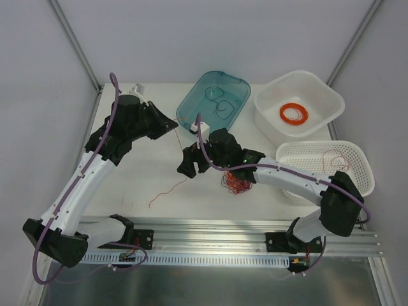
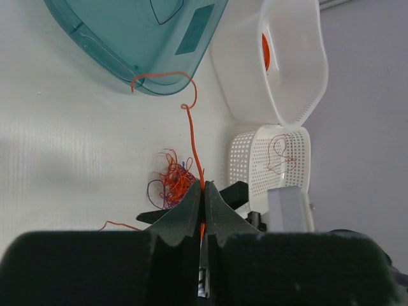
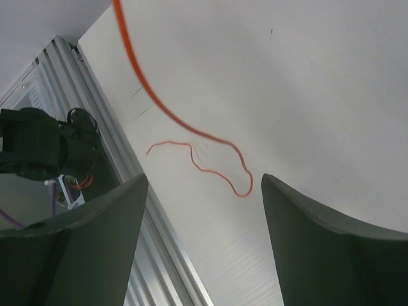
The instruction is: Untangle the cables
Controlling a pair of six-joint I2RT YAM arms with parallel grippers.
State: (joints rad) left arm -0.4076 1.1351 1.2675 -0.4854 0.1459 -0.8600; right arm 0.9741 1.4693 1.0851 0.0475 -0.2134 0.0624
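1. Over the table, top view: cables (image 1: 234, 183) wad mostly tangled beside right arm (image 1: 287, 178); few strands sorted into teal tray (image 1: 237, 88), basket (image 1: 299, 159).
2. Left wrist: left gripper (image 2: 204, 189) clenched on orange strand (image 2: 193, 137).
3. Right wrist: right gripper (image 3: 201, 185) released, empty.

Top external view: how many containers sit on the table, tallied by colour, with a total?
Teal: 1, the tray
White: 2, the solid tub and the perforated basket
Total: 3
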